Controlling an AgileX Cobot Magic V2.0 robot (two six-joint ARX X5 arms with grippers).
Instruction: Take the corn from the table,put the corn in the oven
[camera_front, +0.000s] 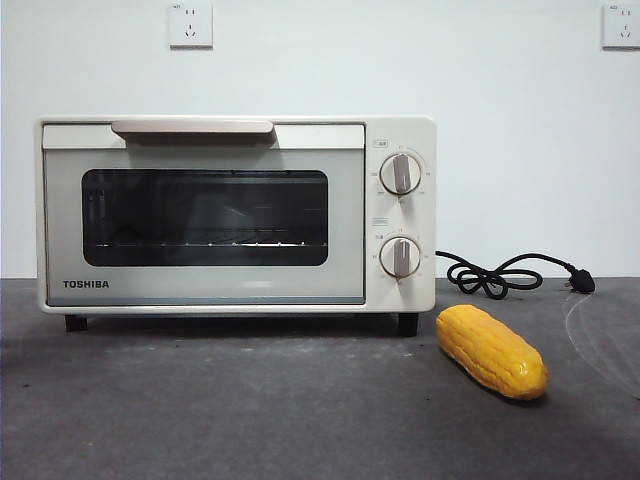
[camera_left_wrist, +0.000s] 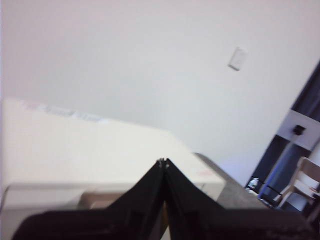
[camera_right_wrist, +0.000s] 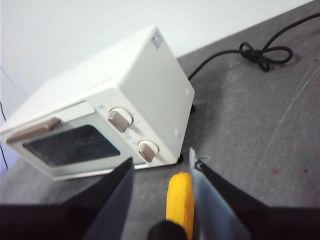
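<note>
Presently listed: one Toshiba toaster oven (camera_front: 235, 215), cream-white, door shut, beige bar handle (camera_front: 192, 128) along the top of the door, two round knobs at its right side, standing on the dark grey desk (camera_front: 250, 410). One corn cob (camera_front: 491, 351), yellow-orange, lying on the desk just beside the oven's right front foot, apart from it. One black power cord (camera_front: 500, 275), knotted, lying behind the cob.

Right hand (camera_right_wrist: 162, 170): released, jaws spread, held back from the cob and higher than it, pointing nearly level; not yet touching.
Left hand (camera_left_wrist: 163, 162): clenched, empty, raised in front of the oven.

Step in hand, by judgement: approach to grasp the corn. Next move calls for lowering the right hand and closing on the cob; the door also needs pulling open by its handle, likely by the left hand.
</note>
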